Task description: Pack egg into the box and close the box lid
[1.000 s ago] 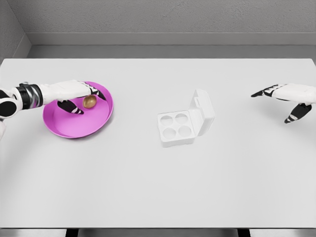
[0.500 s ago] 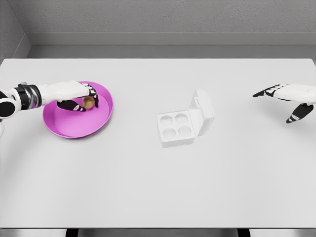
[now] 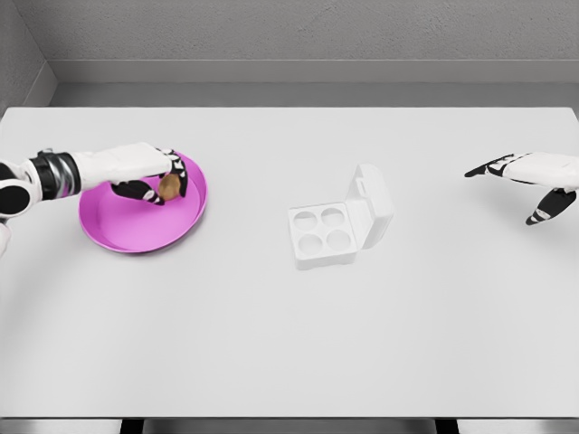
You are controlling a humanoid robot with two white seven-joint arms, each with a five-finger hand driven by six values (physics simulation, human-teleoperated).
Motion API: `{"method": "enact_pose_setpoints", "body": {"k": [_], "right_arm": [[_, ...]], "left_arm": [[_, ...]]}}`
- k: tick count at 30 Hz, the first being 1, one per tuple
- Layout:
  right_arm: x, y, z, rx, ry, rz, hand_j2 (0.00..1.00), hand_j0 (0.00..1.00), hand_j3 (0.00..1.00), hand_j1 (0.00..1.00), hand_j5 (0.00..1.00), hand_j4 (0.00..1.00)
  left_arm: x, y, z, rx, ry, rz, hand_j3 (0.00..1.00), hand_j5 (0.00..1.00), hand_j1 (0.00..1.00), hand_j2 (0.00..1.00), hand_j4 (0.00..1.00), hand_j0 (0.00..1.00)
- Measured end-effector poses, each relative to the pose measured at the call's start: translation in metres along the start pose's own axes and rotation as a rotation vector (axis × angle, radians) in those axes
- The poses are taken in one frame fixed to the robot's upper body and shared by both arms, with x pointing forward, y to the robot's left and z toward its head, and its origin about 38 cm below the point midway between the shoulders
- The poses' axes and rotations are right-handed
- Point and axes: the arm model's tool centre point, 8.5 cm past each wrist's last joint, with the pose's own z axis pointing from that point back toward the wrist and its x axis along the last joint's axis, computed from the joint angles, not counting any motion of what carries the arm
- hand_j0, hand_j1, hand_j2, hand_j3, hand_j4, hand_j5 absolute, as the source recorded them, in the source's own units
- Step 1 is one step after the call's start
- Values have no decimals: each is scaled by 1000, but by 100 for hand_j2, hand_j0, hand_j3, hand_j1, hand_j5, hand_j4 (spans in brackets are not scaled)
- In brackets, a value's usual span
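A brown egg [image 3: 168,187] is inside the magenta plate [image 3: 136,231] at the left of the table. My left hand [image 3: 156,181] reaches over the plate from the left and its fingers are curled around the egg. The white egg box [image 3: 338,226] sits near the table's middle with its lid tilted open to the right and its four cups empty. My right hand [image 3: 529,181] hovers at the far right edge with fingers spread, holding nothing.
The white table [image 3: 289,344] stretches wide around the plate and the box. A grey wall runs along the back edge.
The left hand's fingers have curled in around the egg, and the egg sits slightly higher and more covered. The right hand drifted a little to the right.
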Motion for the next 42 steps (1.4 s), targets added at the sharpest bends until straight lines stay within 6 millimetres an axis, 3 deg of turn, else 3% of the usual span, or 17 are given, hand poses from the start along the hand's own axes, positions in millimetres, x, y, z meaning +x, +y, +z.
{"method": "enact_pose_setpoints", "body": {"k": [10, 15, 42], "right_arm": [[0, -2, 0, -3, 0, 3, 100, 100, 100, 100, 100, 100], [0, -2, 1, -3, 0, 2, 100, 100, 100, 100, 100, 100], [0, -2, 1, -4, 1, 3, 100, 100, 100, 100, 100, 100]], "left_arm": [[7, 11, 7, 28, -25, -19, 39, 39, 39, 39, 39, 39], [20, 17, 9, 51, -66, -35, 39, 39, 39, 39, 39, 39], [65, 30, -4, 106, -194, -82, 39, 39, 39, 39, 39, 39]]}}
